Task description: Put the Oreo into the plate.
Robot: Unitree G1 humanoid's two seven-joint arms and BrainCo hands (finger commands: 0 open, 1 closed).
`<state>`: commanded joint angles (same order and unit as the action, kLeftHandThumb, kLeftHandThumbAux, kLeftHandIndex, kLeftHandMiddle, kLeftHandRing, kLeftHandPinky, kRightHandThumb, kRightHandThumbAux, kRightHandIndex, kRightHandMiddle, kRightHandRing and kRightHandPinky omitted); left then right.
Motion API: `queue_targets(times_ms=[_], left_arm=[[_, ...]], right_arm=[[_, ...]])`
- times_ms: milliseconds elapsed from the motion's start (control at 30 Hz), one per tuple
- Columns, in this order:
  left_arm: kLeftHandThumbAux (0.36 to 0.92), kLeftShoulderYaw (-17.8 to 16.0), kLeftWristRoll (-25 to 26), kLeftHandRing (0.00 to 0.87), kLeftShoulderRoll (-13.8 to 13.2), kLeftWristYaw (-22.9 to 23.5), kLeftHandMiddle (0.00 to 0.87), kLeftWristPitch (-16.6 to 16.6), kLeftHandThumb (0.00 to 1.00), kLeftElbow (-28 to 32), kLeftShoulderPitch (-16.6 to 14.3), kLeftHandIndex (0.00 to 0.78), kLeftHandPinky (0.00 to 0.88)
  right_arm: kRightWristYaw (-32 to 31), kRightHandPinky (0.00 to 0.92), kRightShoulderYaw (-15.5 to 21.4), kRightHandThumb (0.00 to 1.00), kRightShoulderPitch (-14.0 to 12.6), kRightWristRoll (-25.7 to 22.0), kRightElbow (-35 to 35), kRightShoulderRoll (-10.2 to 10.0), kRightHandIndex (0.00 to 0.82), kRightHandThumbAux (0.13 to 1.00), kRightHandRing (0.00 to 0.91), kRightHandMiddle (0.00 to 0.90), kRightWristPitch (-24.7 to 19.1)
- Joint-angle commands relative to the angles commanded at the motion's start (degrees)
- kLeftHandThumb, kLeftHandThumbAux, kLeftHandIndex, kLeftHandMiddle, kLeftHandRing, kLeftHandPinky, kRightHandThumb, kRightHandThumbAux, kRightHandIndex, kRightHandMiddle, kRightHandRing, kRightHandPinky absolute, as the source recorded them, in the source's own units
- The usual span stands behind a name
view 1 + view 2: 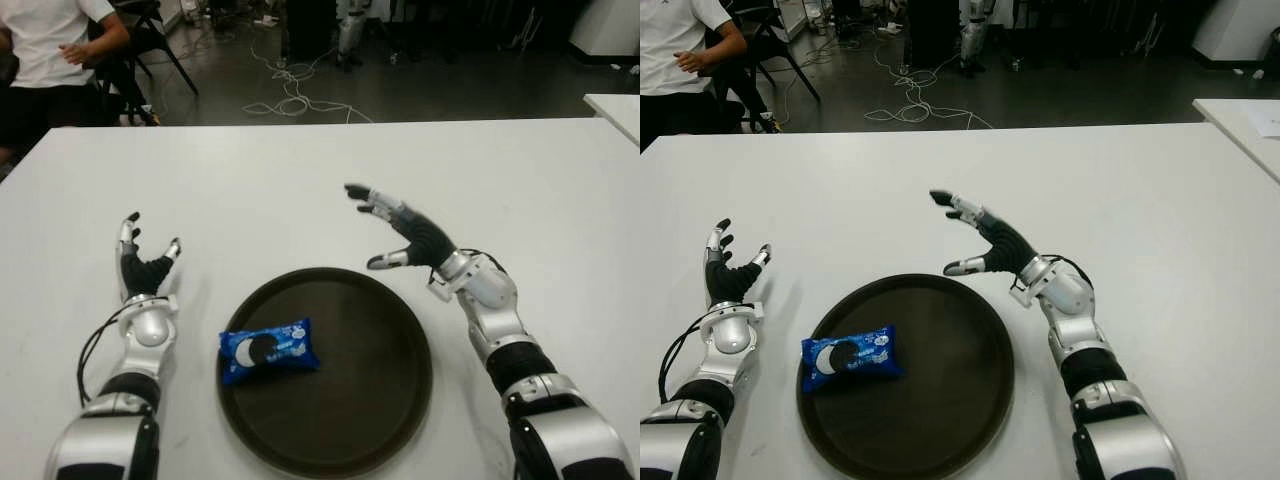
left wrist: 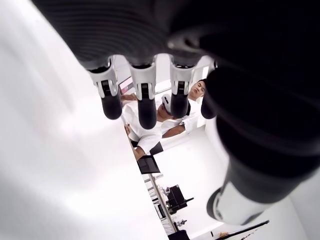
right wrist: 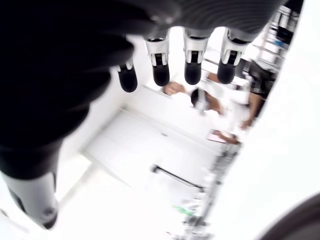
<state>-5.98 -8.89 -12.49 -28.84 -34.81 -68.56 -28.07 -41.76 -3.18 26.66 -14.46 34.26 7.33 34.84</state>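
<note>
A blue Oreo pack (image 1: 268,349) lies at the left edge of a dark round plate (image 1: 370,400) near the table's front, its left end reaching over the rim. My right hand (image 1: 385,228) hovers beyond the plate's far right rim, fingers spread and holding nothing; its wrist view shows only straight fingertips (image 3: 161,74). My left hand (image 1: 148,250) is left of the plate over the white table, fingers open and pointing away, with nothing in it. Its own wrist view shows extended fingers (image 2: 144,107) and no pack.
The white table (image 1: 300,180) stretches wide beyond the plate. A person in a white shirt (image 1: 50,40) sits at the far left behind the table. Cables (image 1: 290,90) lie on the dark floor beyond. Another white table's corner (image 1: 615,110) shows at the far right.
</note>
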Motion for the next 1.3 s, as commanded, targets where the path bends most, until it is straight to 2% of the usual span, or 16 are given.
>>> queue_targets(times_ms=[100,300,367,467,567,633,733,800,933,1033,1233,1300], left_arm=[[0.798,-0.1,0.0,0.091,0.0,0.1,0.089,0.0,0.099,0.0,0.0,0.096,0.109],[0.803,0.4,-0.7,0.103,-0.4,-0.7,0.095,0.2,0.094,-0.3,-0.1,0.098,0.130],[0.796,0.4,-0.8,0.110,-0.5,-0.9,0.097,0.2,0.104,-0.4,-0.2,0.099,0.141],[0.788,0.3,-0.6,0.110,-0.5,-0.6,0.094,0.1,0.124,-0.6,-0.1,0.100,0.141],[0.796,0.2,-0.5,0.103,-0.6,-0.3,0.093,-0.3,0.142,-0.7,-0.1,0.109,0.132],[0.804,0.2,-0.6,0.101,-0.8,-0.2,0.094,-0.6,0.151,-0.7,0.0,0.115,0.128],[0.804,0.1,-0.3,0.087,-1.0,0.4,0.084,-1.0,0.117,-0.7,0.1,0.110,0.107],[0.804,-0.3,0.1,0.081,-1.1,0.8,0.078,-1.1,0.093,-0.8,0.0,0.108,0.100],[0.797,-1.1,1.0,0.084,-1.5,1.7,0.079,-0.9,0.062,-1.0,-0.3,0.113,0.106],[0.781,-2.0,1.9,0.089,-2.2,2.6,0.085,-0.5,0.040,-1.4,-1.0,0.121,0.108],[0.779,-3.1,2.9,0.098,-3.0,3.8,0.095,0.2,0.033,-2.0,-2.1,0.146,0.116],[0.779,-3.6,3.4,0.100,-3.5,4.5,0.099,1.2,0.034,-2.5,-3.2,0.150,0.118]], right_arm=[[-1.7,0.000,0.7,0.000,-1.4,-3.6,-5.5,0.6,0.004,0.665,0.000,0.000,-5.2],[-4.1,0.000,3.2,0.000,-0.6,-8.9,-5.9,-0.8,0.005,0.673,0.000,0.000,-11.2],[-4.6,0.000,4.7,0.000,-0.1,-10.6,-5.2,-0.9,0.007,0.675,0.000,0.000,-12.2],[-3.5,0.000,7.3,0.000,0.9,-10.0,-1.4,0.2,0.006,0.686,0.000,0.000,-10.8],[2.0,0.000,8.9,0.000,3.9,-4.8,8.3,1.2,0.007,0.681,0.000,0.000,-5.1],[8.0,0.000,8.9,0.000,5.9,-0.3,14.2,1.5,0.007,0.672,0.000,0.000,-0.9],[19.7,0.000,8.3,0.000,8.9,6.6,26.7,4.9,0.009,0.673,0.000,0.000,2.4],[23.9,0.000,7.9,0.000,9.7,8.8,31.0,6.2,0.007,0.679,0.000,0.000,2.7],[31.4,0.000,6.5,0.000,10.4,13.0,35.2,7.6,0.005,0.702,0.000,0.000,2.8],[39.2,0.000,4.6,0.000,10.9,17.9,37.2,9.1,0.008,0.720,0.000,0.006,2.3],[47.2,0.000,3.2,0.000,10.6,22.5,38.4,9.1,0.014,0.715,0.000,0.008,3.4],[50.8,0.000,3.1,0.000,10.9,23.5,38.9,8.6,0.019,0.710,0.000,0.009,2.4]])
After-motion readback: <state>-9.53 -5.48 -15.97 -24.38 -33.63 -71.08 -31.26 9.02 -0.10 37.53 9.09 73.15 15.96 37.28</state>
